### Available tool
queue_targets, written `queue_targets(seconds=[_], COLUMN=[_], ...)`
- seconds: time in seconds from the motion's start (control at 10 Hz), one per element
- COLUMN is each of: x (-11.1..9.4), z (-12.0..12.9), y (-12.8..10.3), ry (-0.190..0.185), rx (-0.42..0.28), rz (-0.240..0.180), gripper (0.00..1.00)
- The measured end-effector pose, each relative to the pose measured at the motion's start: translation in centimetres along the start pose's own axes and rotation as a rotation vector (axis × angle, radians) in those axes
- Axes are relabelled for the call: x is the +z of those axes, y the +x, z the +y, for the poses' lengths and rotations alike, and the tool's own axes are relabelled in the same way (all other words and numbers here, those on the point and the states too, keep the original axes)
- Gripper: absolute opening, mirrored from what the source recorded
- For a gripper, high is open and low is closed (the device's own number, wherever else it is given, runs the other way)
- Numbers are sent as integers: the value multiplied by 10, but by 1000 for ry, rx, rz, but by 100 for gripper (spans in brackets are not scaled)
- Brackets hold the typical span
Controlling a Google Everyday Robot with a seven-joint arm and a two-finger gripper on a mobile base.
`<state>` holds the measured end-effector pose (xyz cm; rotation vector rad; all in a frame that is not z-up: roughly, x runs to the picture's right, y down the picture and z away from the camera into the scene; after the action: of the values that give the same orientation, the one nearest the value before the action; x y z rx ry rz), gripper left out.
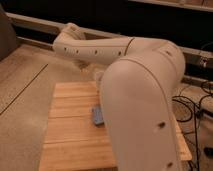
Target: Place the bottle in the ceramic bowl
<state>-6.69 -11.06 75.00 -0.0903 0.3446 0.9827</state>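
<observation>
— Pale and blurred, the gripper (82, 64) hangs just under the long white link of the arm (142, 100), left of centre in the upper half of the frame. In the picture it sits above the far edge of the wooden table (70, 132).

— Is the claw open or closed?

— I cannot tell. It is only a smear there.

— And the bottle?

— I cannot pick it out for certain. A pale blur (97, 76) sits to the lower right of the gripper, tight against the arm's big casing at the table's far edge. Whether that is the bottle, I cannot say. The ceramic bowl is not to be seen, and the arm covers the right part of the table.

— What lies further out?

— A flat blue-grey pad (97, 116) lies on the table near the centre of the frame, just left of the arm's bulk. The arm fills the right half and reaches up to an elbow at upper left. Speckled floor (25, 85) spreads on the left, and dark cables (200, 107) trail at the right edge.
</observation>
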Motion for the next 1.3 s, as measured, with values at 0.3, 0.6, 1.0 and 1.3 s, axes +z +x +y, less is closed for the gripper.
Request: queue_targets(seconds=[0.3, 0.6, 1.0, 1.3], x=[-50, -87, -88, -56], z=[-23, -37, -48, -74], y=[66, 136, 209, 223], ry=[136, 234, 222, 156], rx=[142, 294, 486, 539], rz=[37, 86, 144, 141], gripper=[0, 0, 0, 0])
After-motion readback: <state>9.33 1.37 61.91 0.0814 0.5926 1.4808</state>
